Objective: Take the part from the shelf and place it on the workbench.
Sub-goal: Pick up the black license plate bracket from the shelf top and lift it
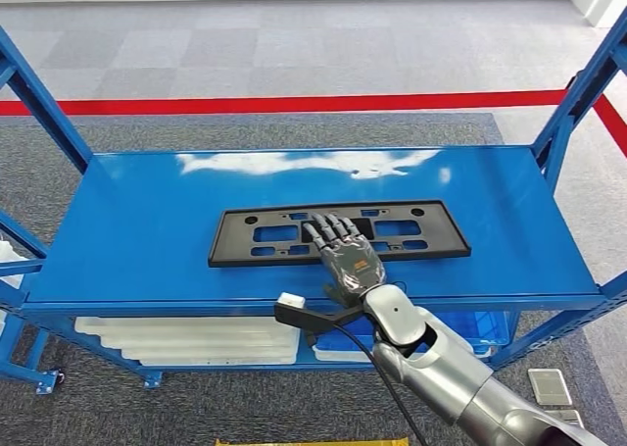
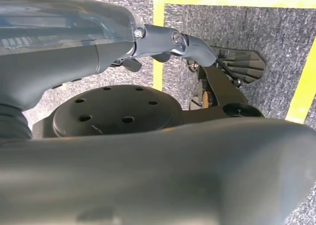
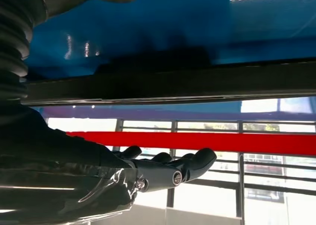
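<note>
Reaching up from the lower right, the silver right arm [image 1: 458, 377] stretches its robot hand [image 1: 348, 250] flat, palm down, fingers extended and holding nothing, over the black part [image 1: 244, 238] lying on the blue shelf [image 1: 133, 240].

Head view: bright, even overhead light. White glare streaks on the far part of the blue shelf [image 1: 148, 240]; focus sharp, slight bending of straight lines toward the edges. Soft, short shadow under the right hand [image 1: 348, 255] on the black part [image 1: 251, 238].

Left wrist view: dim in the foreground; near dark surfaces badly blurred, carpet [image 2: 238, 32] behind in focus.

Right wrist view: strong backlight from bright windows [image 3: 209, 195]; hand nearly silhouetted, small highlights on its fingers [image 3: 193, 163]. Specular spots on the blue surface.
</note>
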Tool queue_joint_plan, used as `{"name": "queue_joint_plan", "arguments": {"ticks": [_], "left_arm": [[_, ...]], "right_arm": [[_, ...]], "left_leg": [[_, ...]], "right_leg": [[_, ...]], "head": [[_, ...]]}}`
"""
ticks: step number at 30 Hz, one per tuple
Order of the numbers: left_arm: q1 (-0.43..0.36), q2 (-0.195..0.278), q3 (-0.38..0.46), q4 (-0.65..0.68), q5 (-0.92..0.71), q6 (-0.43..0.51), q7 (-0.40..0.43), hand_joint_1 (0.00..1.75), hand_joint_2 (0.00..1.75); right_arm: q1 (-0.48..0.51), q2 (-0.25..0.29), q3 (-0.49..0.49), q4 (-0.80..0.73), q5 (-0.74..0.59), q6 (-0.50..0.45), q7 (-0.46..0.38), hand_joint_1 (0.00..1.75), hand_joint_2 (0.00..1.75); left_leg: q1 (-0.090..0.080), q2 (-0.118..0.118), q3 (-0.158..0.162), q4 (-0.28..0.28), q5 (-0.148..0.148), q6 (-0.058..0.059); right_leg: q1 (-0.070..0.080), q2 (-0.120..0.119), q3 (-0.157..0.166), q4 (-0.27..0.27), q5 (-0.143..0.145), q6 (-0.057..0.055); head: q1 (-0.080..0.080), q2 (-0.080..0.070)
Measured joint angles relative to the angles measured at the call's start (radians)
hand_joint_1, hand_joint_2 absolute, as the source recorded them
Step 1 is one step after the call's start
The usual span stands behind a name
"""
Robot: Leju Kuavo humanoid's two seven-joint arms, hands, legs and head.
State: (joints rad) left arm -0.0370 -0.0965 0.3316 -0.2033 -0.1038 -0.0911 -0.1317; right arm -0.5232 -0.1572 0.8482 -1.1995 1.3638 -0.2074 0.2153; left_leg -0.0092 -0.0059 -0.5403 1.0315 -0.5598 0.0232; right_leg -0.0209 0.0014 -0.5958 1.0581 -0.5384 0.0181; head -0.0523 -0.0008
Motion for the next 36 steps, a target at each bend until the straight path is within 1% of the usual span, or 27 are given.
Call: {"name": "queue_joint_plan", "arguments": {"ticks": [6,16,23,27,28,31,32,36], "left_arm": [[0.000,0.000,0.002,0.000,-0.002,-0.002,-0.002,0.00,0.00],[-0.001,0.000,0.005,0.000,-0.012,-0.005,-0.004,0.00,0.00],[-0.001,0.000,0.007,0.000,-0.022,-0.016,-0.006,0.00,0.00],[-0.001,0.000,0.008,0.000,-0.031,-0.018,-0.007,0.00,0.00],[-0.001,0.000,0.008,0.000,-0.034,-0.020,-0.007,0.00,0.00],[-0.001,0.000,0.008,0.000,-0.037,-0.023,-0.011,0.00,0.00],[-0.001,0.000,0.009,0.000,-0.038,-0.024,-0.012,0.00,0.00],[-0.002,0.000,0.013,0.000,-0.040,-0.030,-0.022,0.00,0.00]], "right_arm": [[0.004,0.000,-0.011,0.025,0.048,-0.016,0.019,0.00,1.75],[0.015,0.003,-0.066,0.066,0.122,-0.056,0.046,0.00,1.75],[0.017,0.003,-0.132,0.112,0.153,-0.099,0.056,0.00,1.75],[0.015,0.003,-0.177,0.153,0.136,-0.143,0.040,0.00,1.75],[0.013,0.003,-0.188,0.166,0.124,-0.154,0.028,0.15,1.75],[0.003,0.004,-0.222,0.207,0.070,-0.173,-0.033,1.46,1.75],[-0.002,0.004,-0.233,0.221,0.049,-0.174,-0.058,1.75,1.75],[-0.018,0.003,-0.265,0.272,-0.008,-0.174,-0.132,1.75,1.75]], "left_leg": [[0.000,0.000,0.000,0.000,0.000,0.000],[0.000,0.000,0.001,0.000,0.000,0.000],[-0.001,0.000,0.003,0.000,0.000,0.000],[-0.001,0.000,0.003,0.000,0.000,0.000],[-0.001,0.000,0.003,0.000,0.000,0.000],[-0.001,0.000,0.004,0.000,0.000,0.000],[-0.001,0.000,0.004,0.000,0.000,0.000],[-0.001,0.000,0.004,0.000,0.000,0.000]], "right_leg": [[0.000,0.000,0.000,0.000,0.000,0.000],[0.000,0.000,0.001,0.000,0.000,0.000],[0.000,0.000,0.002,0.000,0.000,0.000],[0.000,0.000,0.003,0.000,0.000,0.000],[0.000,0.000,0.003,0.000,0.000,0.000],[0.000,0.000,0.004,0.000,0.000,0.000],[0.000,0.000,0.004,0.000,0.000,0.000],[0.000,0.000,0.004,0.000,0.000,0.000]], "head": [[0.000,0.000],[0.000,0.000],[0.000,0.000],[0.000,0.000],[0.000,0.000],[0.000,0.000],[0.000,0.000],[0.000,0.000]]}}
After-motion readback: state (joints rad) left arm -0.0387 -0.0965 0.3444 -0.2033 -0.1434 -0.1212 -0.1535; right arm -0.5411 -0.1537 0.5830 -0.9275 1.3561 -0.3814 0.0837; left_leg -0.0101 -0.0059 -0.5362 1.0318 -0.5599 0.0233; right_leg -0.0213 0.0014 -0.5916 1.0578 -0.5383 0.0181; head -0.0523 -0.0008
